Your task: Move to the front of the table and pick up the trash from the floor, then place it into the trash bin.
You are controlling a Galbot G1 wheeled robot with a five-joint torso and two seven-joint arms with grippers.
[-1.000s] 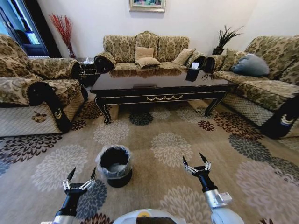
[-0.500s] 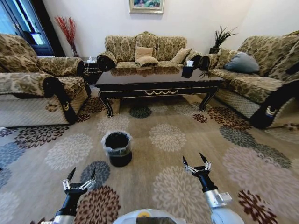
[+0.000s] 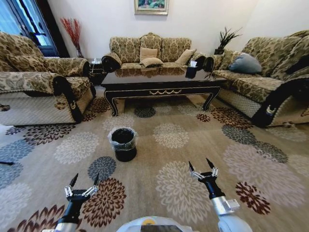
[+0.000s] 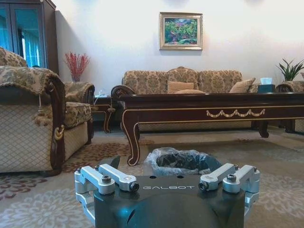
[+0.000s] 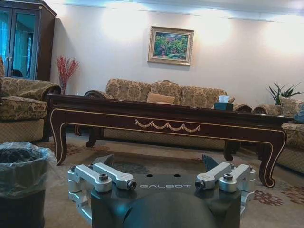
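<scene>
Setting: a living room seen from the robot's head, looking forward and down across a patterned carpet toward a low table ringed by sofas.
Floor [image 3: 203, 145]: beige carpet with large round flower medallions in brown, cream and dark blue; it fills the near and middle ground.
Worktop [image 3: 159, 79]: the long, glossy dark-brown coffee table stands across the far middle of the room, with curved legs and a gold ornament along its front edge. A small dark box with white tissue [image 3: 192, 68] sits on its far right part.
Trash bin [image 3: 123, 143]: small round black bin with a clear liner folded over its rim, upright on the carpet between the robot and the table, a little to the robot's left of centre. From the left wrist it sits just beyond that gripper, in front of the table's left leg.
Trash: no tissue, bottle or scrap can be made out on the carpet from these views.
Left gripper [image 3: 83, 185]: low in the head view on the robot's left, held above the carpet, fingers spread wide with nothing between them.
Right gripper [image 3: 202, 166]: low on the robot's right, also above the carpet, fingers spread wide and holding nothing.
Sofas: one patterned sofa [image 3: 149, 50] behind the table, one [image 3: 38, 82] at the robot's left, one [image 3: 270, 77] at its right.
Wall: a framed painting [image 3: 151, 6] hangs above the far sofa.
</scene>
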